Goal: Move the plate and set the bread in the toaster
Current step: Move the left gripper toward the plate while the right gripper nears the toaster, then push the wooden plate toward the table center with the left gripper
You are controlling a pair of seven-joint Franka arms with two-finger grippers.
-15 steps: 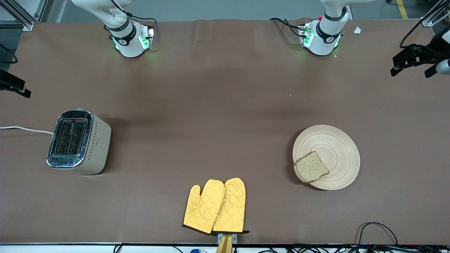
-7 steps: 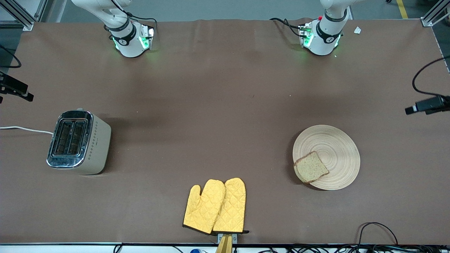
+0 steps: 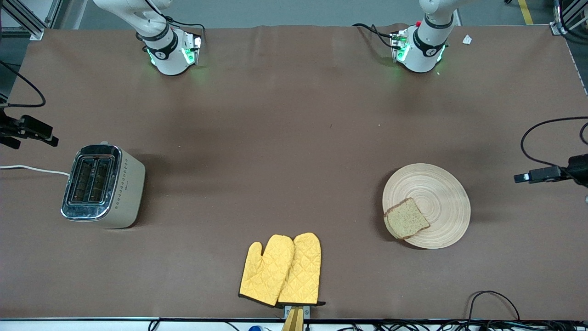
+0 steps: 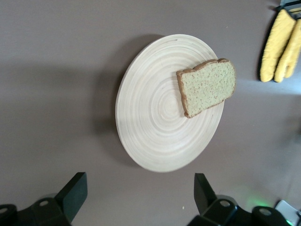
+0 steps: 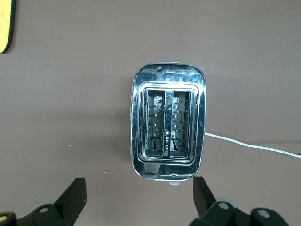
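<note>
The light wooden plate [image 3: 436, 193] lies toward the left arm's end of the table, with the slice of brown bread [image 3: 406, 219] flat on its edge nearest the front camera. The cream toaster [image 3: 120, 186] with its chrome two-slot top [image 5: 169, 127] stands upright toward the right arm's end, both slots empty. My left gripper [image 4: 138, 197] hangs open high over bare table just beside the plate [image 4: 155, 117] and bread [image 4: 207, 87]. My right gripper [image 5: 138, 195] hangs open high over the table just beside the toaster. Nothing is between either pair of fingers.
A pair of yellow oven mitts [image 3: 281, 270] lies at the table's front edge, midway between toaster and plate. The toaster's white cord [image 3: 32, 169] runs off the right arm's end of the table. The arm bases [image 3: 171, 53] stand along the table edge farthest from the front camera.
The left hand has swung along its end of the table until level with the plate. The right hand has shifted slightly toward the toaster. Plate, bread and toaster have not moved.
</note>
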